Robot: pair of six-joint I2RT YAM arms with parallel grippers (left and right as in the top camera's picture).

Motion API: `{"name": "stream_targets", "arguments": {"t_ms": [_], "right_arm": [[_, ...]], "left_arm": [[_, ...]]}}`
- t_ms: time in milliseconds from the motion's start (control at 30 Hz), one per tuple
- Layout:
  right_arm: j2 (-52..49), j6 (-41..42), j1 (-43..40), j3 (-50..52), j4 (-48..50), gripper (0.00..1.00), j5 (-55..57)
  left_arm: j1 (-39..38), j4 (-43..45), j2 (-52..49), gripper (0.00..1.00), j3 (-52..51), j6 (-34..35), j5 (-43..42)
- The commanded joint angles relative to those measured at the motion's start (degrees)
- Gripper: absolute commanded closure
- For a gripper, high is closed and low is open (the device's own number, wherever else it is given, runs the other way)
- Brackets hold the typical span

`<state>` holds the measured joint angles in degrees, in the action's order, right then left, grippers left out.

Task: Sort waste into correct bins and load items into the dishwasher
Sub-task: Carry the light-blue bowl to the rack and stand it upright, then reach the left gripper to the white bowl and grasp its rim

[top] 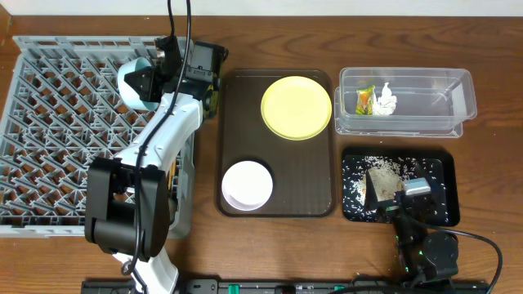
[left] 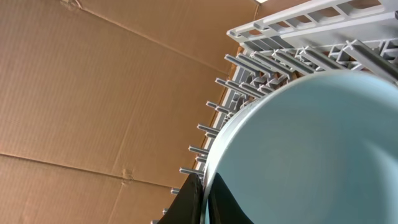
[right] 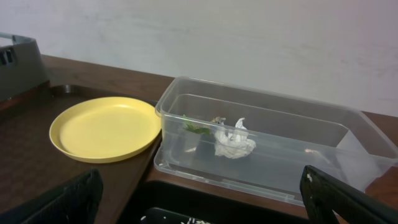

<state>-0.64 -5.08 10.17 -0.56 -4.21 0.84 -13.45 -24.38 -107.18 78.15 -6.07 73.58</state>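
The left gripper [top: 154, 80] pinches the rim of the light-blue bowl [left: 311, 149], which is tipped steeply on edge above the back right part of the dish rack [top: 57, 122]. The right gripper [right: 205, 214], spread wide, hangs over the black tray [top: 441, 214].

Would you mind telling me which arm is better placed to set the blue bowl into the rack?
Left. The left gripper holds the blue bowl by its rim above the rack, while the right gripper sits open, far off at the black tray.
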Motion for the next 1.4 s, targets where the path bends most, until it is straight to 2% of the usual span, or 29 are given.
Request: {"name": "stream_targets", "arguments": {"t_ms": [0, 367, 567, 667, 700, 733, 833, 867, 933, 1000, 1067, 1133, 1167, 1200, 1300, 1367], "right_arm": [[0.15, -0.57, -0.68, 0.24, 0.04, 0.01, -0.26], [0.15, -0.57, -0.68, 0.24, 0.04, 0.01, -0.26], [0.15, -0.57, -0.68, 0.24, 0.04, 0.01, -0.26], [0.15, -0.57, -0.68, 0.24, 0.04, 0.01, -0.26], [0.15, -0.57, -0.68, 0.24, 0.04, 0.01, -0.26], [0.15, -0.57, -0.68, 0.24, 0.04, 0.01, -0.26], [0.15, -0.57, -0.68, 0.24, 0.04, 0.01, -0.26], [0.15, -0.57, -0.68, 0.24, 0.04, 0.01, -0.26], [0.15, -0.57, -0.68, 0.24, 0.04, 0.01, -0.26], [0.15, -0.57, -0.68, 0.24, 0.04, 0.01, -0.26], [0.15, -0.55, -0.68, 0.24, 0.07, 0.01, -0.26], [0.15, -0.57, -0.68, 0.24, 0.07, 0.01, -0.26], [0.15, -0.57, -0.68, 0.24, 0.04, 0.01, -0.26], [0.15, -0.57, -0.68, 0.24, 0.04, 0.01, -0.26], [0.15, -0.57, -0.68, 0.24, 0.04, 0.01, -0.26], [0.15, -0.57, -0.68, 0.24, 0.04, 0.01, -0.26]], "left_arm": [[0.15, 0.22, -0.55, 0.93, -0.81, -0.09, 0.11], [-0.81, -1.18, -6.01, 0.91, -0.85, -0.17, 1.05], [-3.82, -1.22, -5.18, 0.90, -0.68, -0.61, 2.14], [-6.16, -1.25, -4.33, 0.86, -0.68, -0.59, 2.12], [-6.84, -1.25, -4.22, 0.83, -0.68, -0.59, 2.12], [-7.63, -1.29, -3.93, 0.74, -0.68, -0.57, 2.12], [-9.88, -1.79, -3.08, 0.41, -0.68, 0.11, 2.03], [-10.64, -2.16, -2.58, 0.27, -0.68, 0.83, 1.77], [-12.28, -3.48, -1.11, 0.19, -0.68, 0.81, -0.35], [-14.53, -6.75, 1.75, 0.18, -0.68, 1.64, -6.51], [-16.02, -11.15, 5.14, 0.18, -0.55, 6.29, -14.29], [-16.52, -16.65, 8.94, 0.18, -0.07, 11.93, -26.64], [-16.28, -20.41, 12.22, 0.21, 0.15, 16.06, -38.53], [-15.85, -22.56, 14.75, 0.27, 0.15, 17.92, -46.66], [-14.99, -26.32, 19.76, 0.30, 0.13, 21.20, -62.73], [-14.97, -28.96, 21.84, 0.31, 0.13, 21.29, -69.96]]}}
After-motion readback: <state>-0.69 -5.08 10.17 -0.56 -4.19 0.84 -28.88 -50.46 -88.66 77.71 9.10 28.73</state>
